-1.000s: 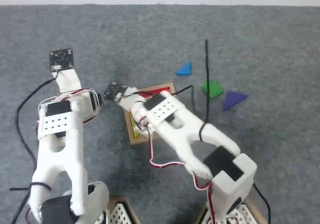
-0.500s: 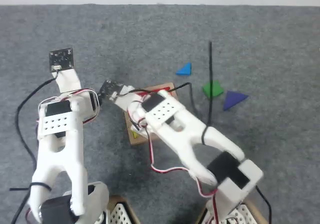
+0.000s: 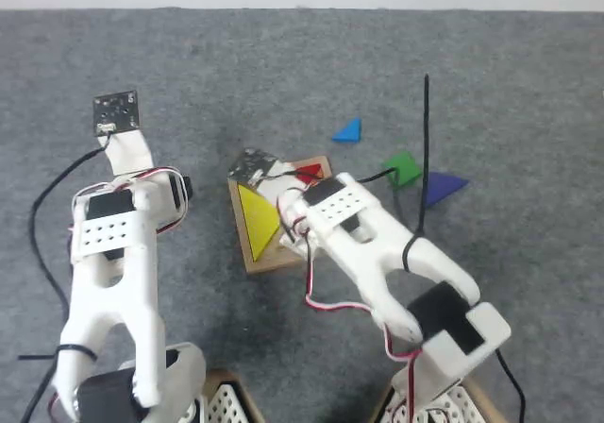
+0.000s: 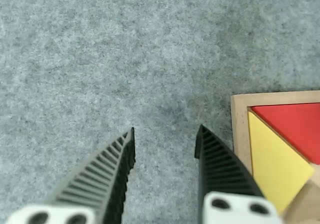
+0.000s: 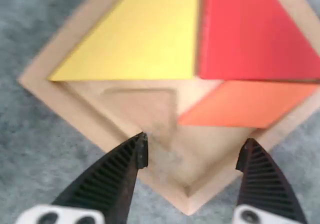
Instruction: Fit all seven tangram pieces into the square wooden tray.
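One square wooden tray [image 3: 247,251]. Three pieces inside: yellow triangle [image 3: 257,217], red triangle [image 3: 309,172], orange triangle [image 5: 240,106]. Three loose on grey tabletop [image 3: 189,64], far right: blue triangle [image 3: 348,130], green piece [image 3: 403,167], purple triangle [image 3: 442,186].

Tray [image 3: 260,264] half hidden beneath the right arm [image 3: 368,239]

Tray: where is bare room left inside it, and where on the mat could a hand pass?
Inside the tray, bare wood lies in the corner between yellow triangle, orange piece and rim, under the right gripper. The mat under the left gripper is free. Crowded: blue triangle, green piece and purple triangle cluster on the tray's other side.
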